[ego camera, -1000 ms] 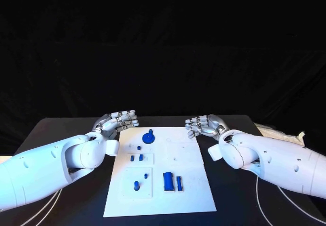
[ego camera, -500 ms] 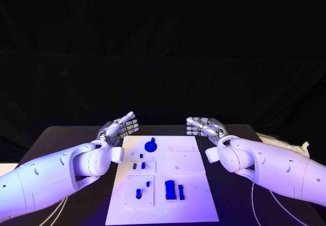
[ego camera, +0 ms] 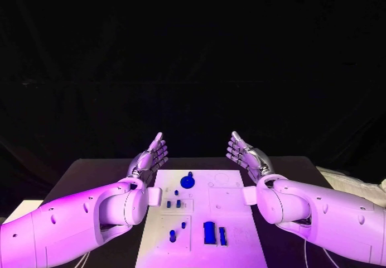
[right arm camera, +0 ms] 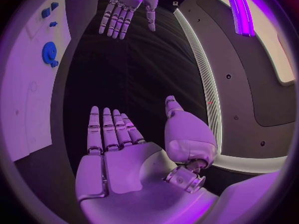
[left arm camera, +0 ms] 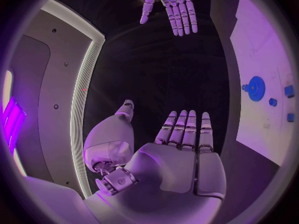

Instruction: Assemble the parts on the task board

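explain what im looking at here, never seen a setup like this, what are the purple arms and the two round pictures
This is a robot with two arms, each ending in a many-fingered metal hand. The square picture comes from a camera on its head, looking down at a black table. The left hand and right hand are raised with fingers straight, palms facing each other, holding nothing.

Between them lies a white task board carrying small blue parts: a round gear-like piece at the far end and two upright blocks nearer the robot.

The round pictures come from fisheye cameras at each wrist. Each shows its own open palm up close, for example the left hand, with the other hand opposite.
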Controlling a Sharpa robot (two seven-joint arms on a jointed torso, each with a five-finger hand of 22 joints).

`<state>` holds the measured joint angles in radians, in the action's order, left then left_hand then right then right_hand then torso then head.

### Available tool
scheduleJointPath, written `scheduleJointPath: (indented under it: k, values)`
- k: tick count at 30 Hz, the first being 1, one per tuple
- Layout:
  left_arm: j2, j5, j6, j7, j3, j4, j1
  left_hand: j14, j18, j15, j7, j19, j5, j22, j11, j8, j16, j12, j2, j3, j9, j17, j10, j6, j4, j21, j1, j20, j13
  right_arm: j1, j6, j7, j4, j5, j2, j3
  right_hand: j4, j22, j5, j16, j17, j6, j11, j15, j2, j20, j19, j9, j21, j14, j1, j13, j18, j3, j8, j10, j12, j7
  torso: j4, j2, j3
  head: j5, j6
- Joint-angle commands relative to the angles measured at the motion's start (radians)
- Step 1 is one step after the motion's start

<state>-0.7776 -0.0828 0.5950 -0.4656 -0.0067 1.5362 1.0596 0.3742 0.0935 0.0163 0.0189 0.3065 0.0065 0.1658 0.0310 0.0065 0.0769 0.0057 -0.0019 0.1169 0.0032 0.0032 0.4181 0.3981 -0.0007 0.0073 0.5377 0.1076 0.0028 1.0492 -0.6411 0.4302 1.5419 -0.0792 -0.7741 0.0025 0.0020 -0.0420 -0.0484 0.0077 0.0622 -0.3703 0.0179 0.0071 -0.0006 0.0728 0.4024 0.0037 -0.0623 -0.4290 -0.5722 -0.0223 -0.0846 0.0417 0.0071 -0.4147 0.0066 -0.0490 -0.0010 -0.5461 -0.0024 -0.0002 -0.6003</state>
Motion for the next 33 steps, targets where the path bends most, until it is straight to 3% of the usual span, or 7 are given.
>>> scheduleJointPath:
  k: [1,2,5,13,29,30,33]
  values:
    - [-0.002,0.074,0.152,-0.050,0.004,0.023,-0.006,-0.122,-0.094,-0.016,-0.019,-0.100,-0.007,-0.054,-0.031,-0.007,-0.077,-0.006,0.002,-0.037,-0.003,-0.003,-0.136,-0.131,0.001,-0.007,-0.176,-0.035,-0.003,0.001,-0.122,0.086,0.023,0.075,-0.005,-0.002,-0.002,0.042,0.048,-0.008,-0.062,0.121,-0.018,-0.007,0.001,-0.073,-0.130,-0.004,0.062,0.141,0.187,0.022,0.085,-0.042,-0.007,0.136,-0.007,0.049,0.0010,0.002,0.0024,0.000,0.000]
    - [-0.002,0.077,0.161,-0.052,0.005,0.027,-0.007,-0.132,-0.094,-0.016,-0.019,-0.108,-0.007,-0.059,-0.031,-0.007,-0.077,-0.006,0.002,-0.040,-0.003,-0.003,-0.148,-0.141,0.001,-0.007,-0.190,-0.108,-0.003,0.001,-0.126,0.088,0.026,0.078,-0.005,-0.002,-0.002,0.042,0.048,-0.008,-0.062,0.131,-0.018,-0.007,0.001,-0.073,-0.142,-0.004,0.062,0.152,0.202,0.022,0.085,-0.042,-0.007,0.147,-0.007,0.049,0.0010,0.002,0.0024,0.000,0.000]
    - [-0.002,0.083,0.174,-0.054,0.007,0.034,-0.010,-0.158,-0.094,-0.016,-0.019,-0.130,-0.007,-0.070,-0.031,-0.007,-0.077,-0.006,0.002,-0.117,-0.003,-0.003,-0.177,-0.169,0.001,-0.007,-0.228,-0.108,-0.003,0.001,-0.129,0.090,0.028,0.079,-0.006,-0.002,-0.002,0.042,0.048,-0.008,-0.062,0.158,-0.018,-0.007,0.001,-0.073,-0.171,-0.004,0.062,0.182,0.243,0.022,0.085,-0.042,-0.007,0.176,-0.007,0.049,0.0010,0.002,0.0024,0.000,0.000]
    - [-0.002,0.083,0.175,-0.054,0.007,0.034,-0.010,-0.220,-0.094,-0.016,-0.019,-0.178,-0.007,-0.166,-0.031,-0.007,-0.077,-0.006,0.002,-0.117,-0.003,-0.003,-0.246,-0.235,0.001,-0.007,-0.317,-0.108,-0.003,0.001,-0.129,0.090,0.028,0.079,-0.006,-0.002,-0.002,0.042,0.048,-0.008,-0.062,0.219,-0.018,-0.007,0.001,-0.073,-0.237,-0.004,0.062,0.253,0.337,0.022,0.085,-0.042,-0.007,0.244,-0.007,0.049,0.0010,0.002,0.0024,0.000,0.000]
    - [-0.002,0.083,0.175,-0.054,0.007,0.034,-0.010,-0.292,-0.094,-0.016,-0.019,-0.236,-0.007,-0.166,-0.031,-0.007,-0.077,-0.006,0.002,-0.117,-0.003,-0.003,-0.329,-0.312,0.001,-0.007,-0.423,-0.108,-0.003,0.001,-0.129,0.090,0.028,0.079,-0.006,-0.002,-0.002,0.042,0.048,-0.008,-0.062,0.290,-0.018,-0.007,0.001,-0.073,-0.315,-0.004,0.062,0.337,0.451,0.022,0.085,-0.042,-0.007,0.326,-0.007,0.049,0.0010,0.002,0.0024,0.000,0.000]
    - [-0.002,0.083,0.175,-0.054,0.007,0.034,-0.010,-0.296,-0.094,-0.016,-0.019,-0.307,-0.007,-0.166,-0.031,-0.007,-0.077,-0.006,0.002,-0.117,-0.003,-0.003,-0.331,-0.314,0.001,-0.007,-0.424,-0.108,-0.003,0.001,-0.129,0.090,0.028,0.079,-0.006,-0.002,-0.002,0.042,0.048,-0.008,-0.062,0.294,-0.018,-0.007,0.001,-0.073,-0.319,-0.004,0.062,0.341,0.453,0.022,0.085,-0.042,-0.007,0.329,-0.007,0.049,0.0010,0.002,0.0024,0.000,0.000]
    - [-0.002,0.083,0.175,-0.054,0.007,0.034,-0.010,-0.374,-0.094,-0.016,-0.019,-0.307,-0.007,-0.166,-0.031,-0.007,-0.077,-0.006,0.002,-0.117,-0.003,-0.003,-0.342,-0.325,0.001,-0.007,-0.438,-0.108,-0.003,0.001,-0.129,0.090,0.028,0.079,-0.006,-0.002,-0.002,0.042,0.048,-0.008,-0.062,0.370,-0.018,-0.007,0.001,-0.073,-0.402,-0.004,0.062,0.429,0.572,0.022,0.085,-0.042,-0.007,0.415,-0.007,0.049,0.0010,0.002,0.0024,0.000,0.000]
